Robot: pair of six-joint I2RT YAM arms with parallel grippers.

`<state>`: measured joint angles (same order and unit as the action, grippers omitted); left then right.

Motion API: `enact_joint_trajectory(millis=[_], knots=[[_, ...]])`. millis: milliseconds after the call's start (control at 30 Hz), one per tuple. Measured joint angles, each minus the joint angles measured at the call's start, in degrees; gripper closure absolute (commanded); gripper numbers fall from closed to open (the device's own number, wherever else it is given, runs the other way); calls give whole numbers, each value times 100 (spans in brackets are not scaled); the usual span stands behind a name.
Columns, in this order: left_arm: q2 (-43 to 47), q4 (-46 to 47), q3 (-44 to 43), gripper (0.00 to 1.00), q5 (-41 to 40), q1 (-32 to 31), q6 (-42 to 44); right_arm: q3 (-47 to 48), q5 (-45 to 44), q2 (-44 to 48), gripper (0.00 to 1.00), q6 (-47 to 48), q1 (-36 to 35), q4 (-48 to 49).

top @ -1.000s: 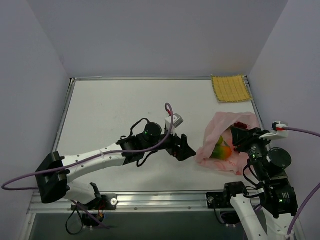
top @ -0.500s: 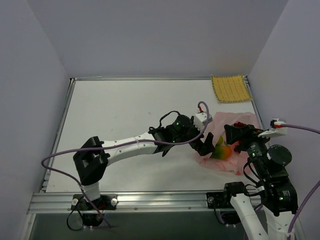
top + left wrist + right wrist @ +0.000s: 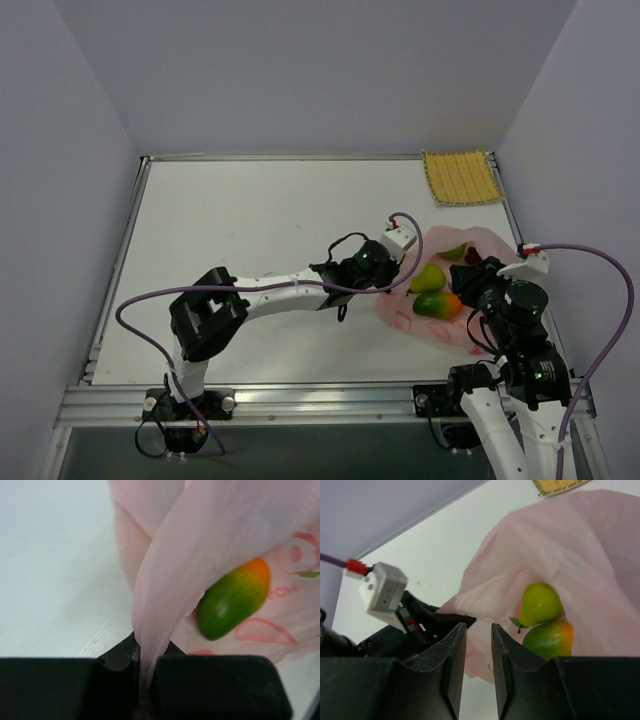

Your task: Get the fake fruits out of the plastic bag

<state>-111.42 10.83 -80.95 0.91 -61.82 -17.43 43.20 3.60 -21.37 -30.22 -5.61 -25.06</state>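
The pink plastic bag [image 3: 484, 240] lies at the right of the table with its mouth spread toward the left. Inside it show a green pear-shaped fruit [image 3: 430, 278] and an orange-green mango [image 3: 440, 305]. My left gripper [image 3: 400, 283] is shut on the bag's left edge; in the left wrist view the film [image 3: 200, 530] runs straight into the closed left gripper [image 3: 145, 656], with the mango [image 3: 232, 605] just behind. My right gripper [image 3: 479, 627] hovers over the bag [image 3: 580, 540], jaws a narrow gap apart with nothing between them, near the pear [image 3: 540, 602] and mango [image 3: 547, 640].
A yellow woven mat [image 3: 461, 177] lies in the far right corner. The table's right edge and the side wall run close beside the bag. My left arm's forearm [image 3: 290, 290] stretches across the middle of the table.
My left arm swung right to the bag and its jaws closed on the bag's edge. The right gripper shifted over the bag, opening then narrowing. The bag's mouth now gapes wider.
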Motion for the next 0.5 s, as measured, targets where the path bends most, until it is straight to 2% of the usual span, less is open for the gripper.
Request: enact_joint_trajectory(millis=[200,300,500], knots=[[1357,363,1661,97,-1268,190,-142,-398,13,-503,82,-166,0,422],[2308,584,2500,98,-1759,247,-269,-741,125,-1008,89,-238,-7,863],[4135,651,3628,98,-2400,39,-573,-734,254,-2953,91,-262,-498,2138]])
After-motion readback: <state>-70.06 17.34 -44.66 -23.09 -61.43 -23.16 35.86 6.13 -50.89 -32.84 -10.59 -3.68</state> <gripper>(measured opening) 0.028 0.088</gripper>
